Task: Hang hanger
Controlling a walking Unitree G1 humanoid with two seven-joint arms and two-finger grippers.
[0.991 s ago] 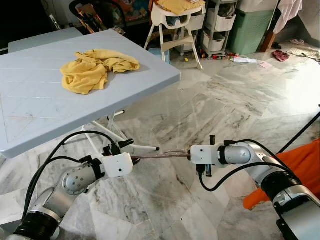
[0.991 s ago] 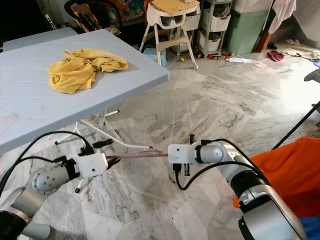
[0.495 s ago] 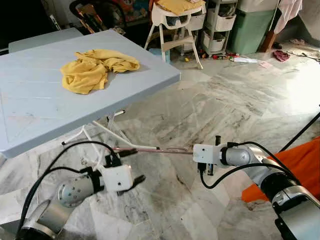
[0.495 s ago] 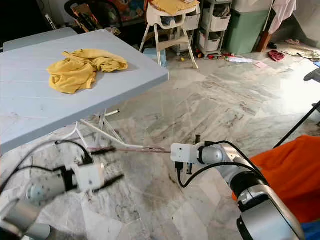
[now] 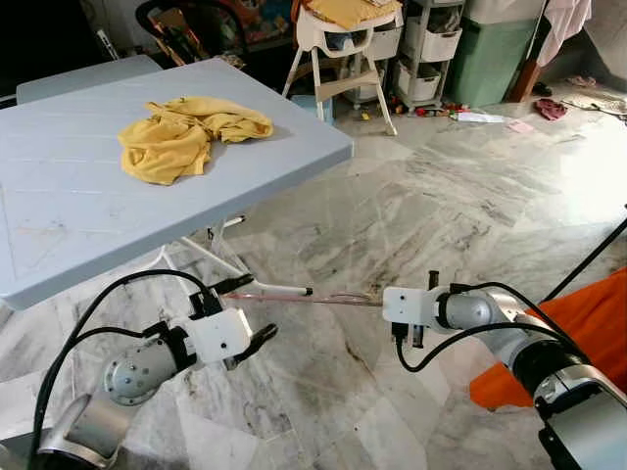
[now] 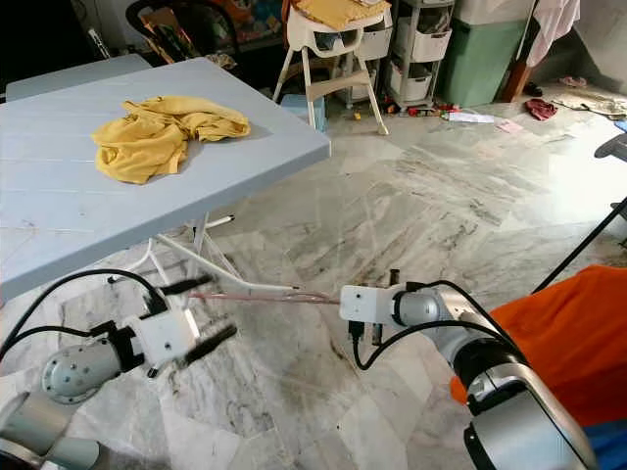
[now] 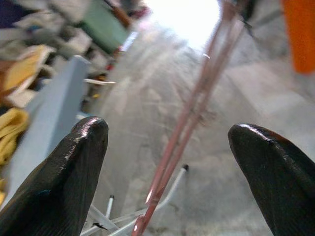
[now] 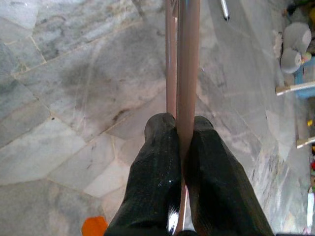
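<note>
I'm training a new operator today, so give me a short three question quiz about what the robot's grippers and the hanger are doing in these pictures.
1. True or false: the right gripper is shut on the pink hanger.
2. Multiple choice: the left gripper is (A) clamped on the hanger, (B) open with the hanger between its fingers, untouched, (C) holding the yellow cloth.
3. Fill in: the yellow cloth lies on the ___ table.

Key
1. True; its fingers pinch the hanger's rods.
2. B.
3. Grey-blue.
</note>
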